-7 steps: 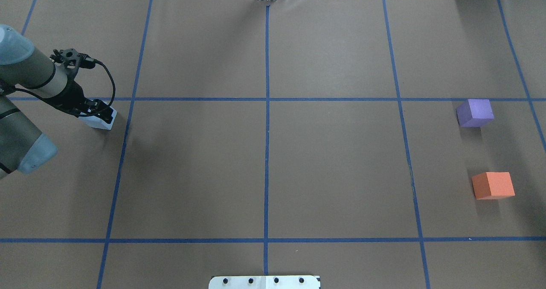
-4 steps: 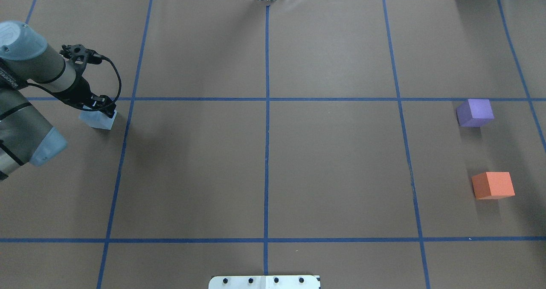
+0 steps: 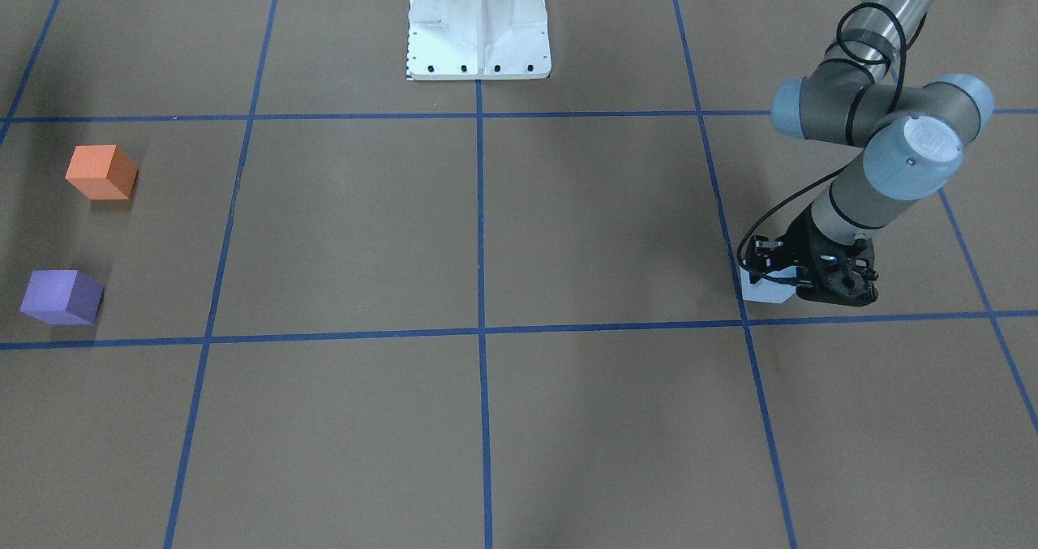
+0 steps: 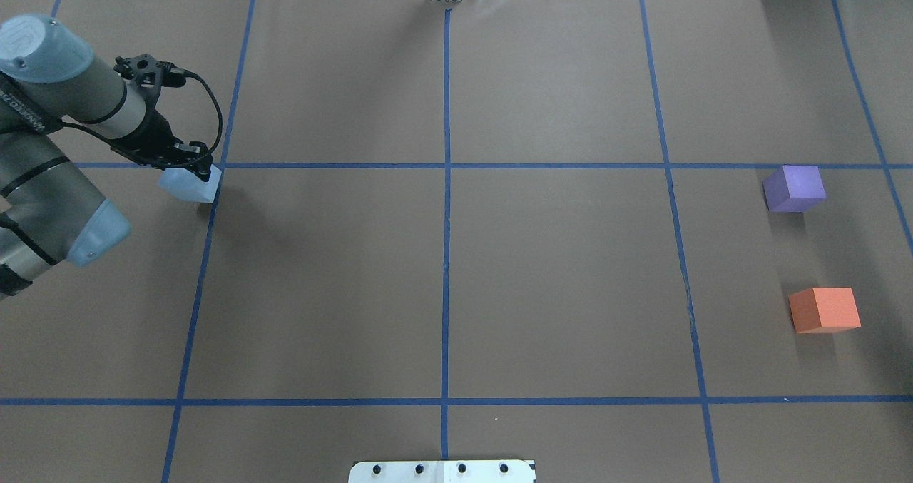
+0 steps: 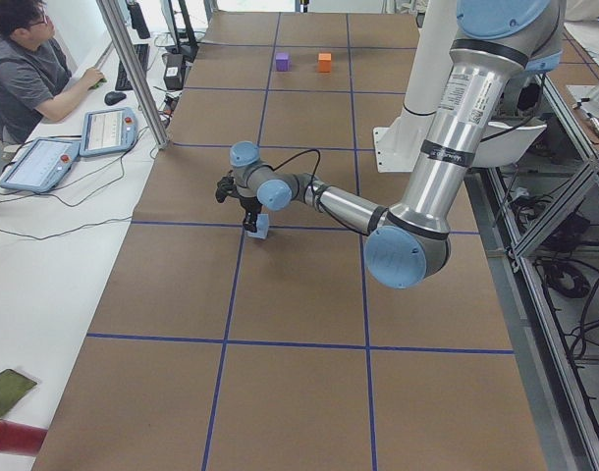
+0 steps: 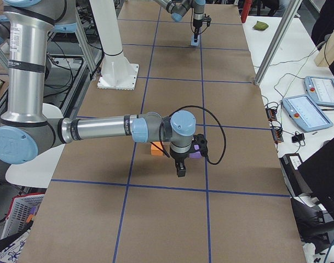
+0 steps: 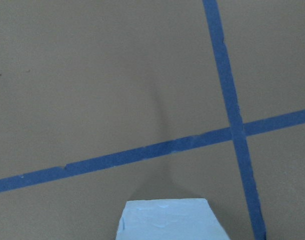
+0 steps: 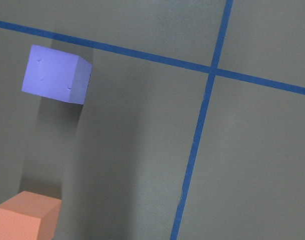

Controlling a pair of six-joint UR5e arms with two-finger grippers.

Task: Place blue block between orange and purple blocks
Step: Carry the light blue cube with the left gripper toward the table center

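The left gripper (image 4: pixel 191 163) was clamped on the upper part of the pale blue block (image 4: pixel 189 185). The block still sat on the tabletop (image 4: pixel 556 276), at the robot's far left. It was well apart from the purple block (image 4: pixel 794 188) and the orange block (image 4: pixel 824 310) at the far right. On so long a carry the block could slip or twist in this shallow hold. The gap between the two targets was modest, so an off-centre descent could nudge either neighbour. The right gripper (image 6: pixel 180 171), whose opening could not be told, hovered near that gap and could obstruct the incoming arm.
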